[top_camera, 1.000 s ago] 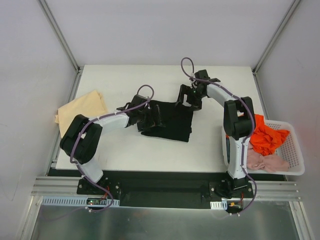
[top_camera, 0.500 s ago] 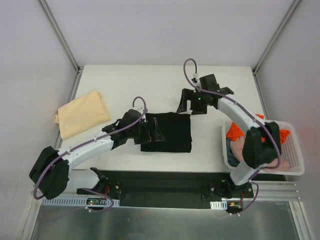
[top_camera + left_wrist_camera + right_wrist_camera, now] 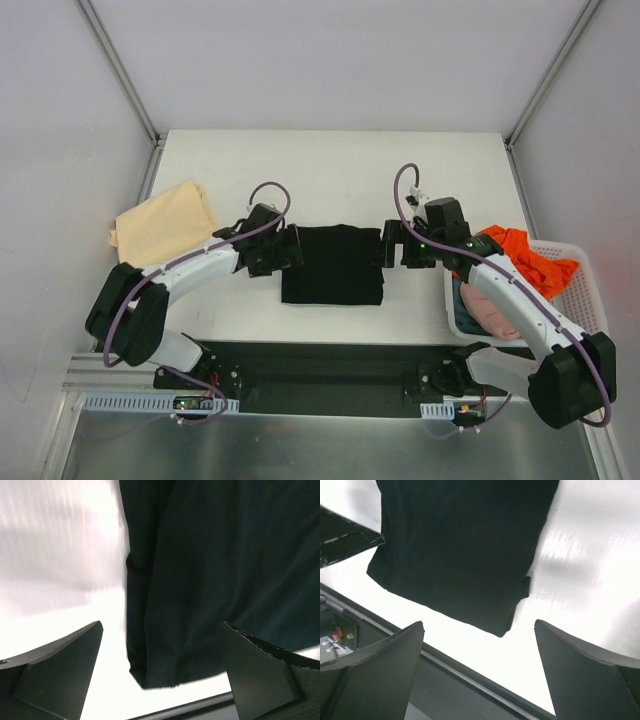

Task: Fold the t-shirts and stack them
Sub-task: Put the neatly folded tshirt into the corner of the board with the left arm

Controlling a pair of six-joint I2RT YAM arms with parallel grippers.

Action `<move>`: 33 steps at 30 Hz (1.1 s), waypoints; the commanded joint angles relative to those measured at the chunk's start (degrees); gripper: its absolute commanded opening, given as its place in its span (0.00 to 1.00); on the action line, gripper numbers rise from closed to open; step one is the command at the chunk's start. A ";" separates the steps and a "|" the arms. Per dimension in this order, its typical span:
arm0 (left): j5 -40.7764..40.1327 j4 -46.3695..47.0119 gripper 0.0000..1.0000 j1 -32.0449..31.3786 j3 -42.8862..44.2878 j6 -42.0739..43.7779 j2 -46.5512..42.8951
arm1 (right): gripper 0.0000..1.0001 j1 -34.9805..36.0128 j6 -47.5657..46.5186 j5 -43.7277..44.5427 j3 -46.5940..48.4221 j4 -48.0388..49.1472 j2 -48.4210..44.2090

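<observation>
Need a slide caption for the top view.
Open left pincer and open right pincer flank folded black shirt; tan shirt far left, basket right.

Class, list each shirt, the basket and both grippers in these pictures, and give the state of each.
Black t-shirt: folded flat on the table.
Tan t-shirt: folded, at the table's left edge.
Basket: upright, holding shirts.
Orange t-shirt: crumpled in the basket.
Pink t-shirt: crumpled in the basket.
Left gripper: open, empty.
Right gripper: open, empty.

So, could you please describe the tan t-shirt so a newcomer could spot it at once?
On the white table, look to the left edge. The tan t-shirt lies there, folded and alone. It is the only pale cloth on the tabletop; the black t-shirt sits mid-table.
</observation>
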 commanded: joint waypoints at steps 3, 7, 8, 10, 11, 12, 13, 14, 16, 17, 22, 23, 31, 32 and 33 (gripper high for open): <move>-2.84 -0.86 0.99 -0.18 6.88 2.74 8.93 | 0.96 0.18 -3.60 6.15 -2.34 -2.30 -6.60; -3.62 -1.04 0.88 -0.70 9.79 2.74 15.33 | 0.96 0.27 -5.53 6.60 -2.87 -3.62 -8.62; -4.58 -1.30 0.82 -1.06 10.75 2.91 16.31 | 0.96 0.18 -5.54 6.60 -2.96 -3.97 -8.89; -8.52 -2.70 0.72 -3.59 11.98 2.83 19.55 | 0.96 0.18 -7.11 7.04 -3.13 -4.32 -9.33; -12.72 -3.84 0.70 -4.39 13.73 2.56 20.79 | 0.96 0.18 -7.38 7.47 -3.22 -4.41 -9.33; -13.81 -6.90 0.66 -5.01 14.70 2.30 22.20 | 0.96 0.09 -7.73 8.35 -3.39 -4.59 -9.42; -14.34 -7.88 0.55 -5.36 15.76 2.04 24.82 | 0.96 0.09 -7.91 8.79 -3.57 -4.76 -9.33; -14.17 -8.68 0.49 -5.45 16.73 1.60 25.89 | 0.96 0.09 -8.00 9.23 -3.66 -5.03 -9.24; -14.17 -9.47 0.31 -5.45 17.09 1.07 27.65 | 0.96 0.09 -8.35 9.32 -3.92 -5.03 -9.24; -14.34 -9.65 0.25 -5.45 17.35 0.89 27.83 | 0.96 0.18 -8.61 9.41 -4.27 -5.11 -9.33; -18.81 -12.63 0.00 -5.45 19.02 1.68 25.39 | 0.96 0.01 -8.62 10.47 -5.06 -4.59 -10.03; -20.31 -13.60 0.00 -5.45 20.07 2.38 24.68 | 0.96 0.09 -8.53 10.47 -5.24 -4.15 -10.29; -43.14 -23.62 0.00 -4.32 24.91 6.34 19.05 | 0.96 0.01 -7.12 13.01 -7.61 -3.53 -15.39; -44.39 -24.41 0.00 -3.79 25.69 7.04 18.96 | 0.96 0.01 -6.95 13.28 -7.79 -3.45 -16.00; -45.36 -25.90 0.00 -3.00 26.22 7.48 18.87 | 0.96 0.01 -6.86 13.71 -7.96 -3.36 -17.14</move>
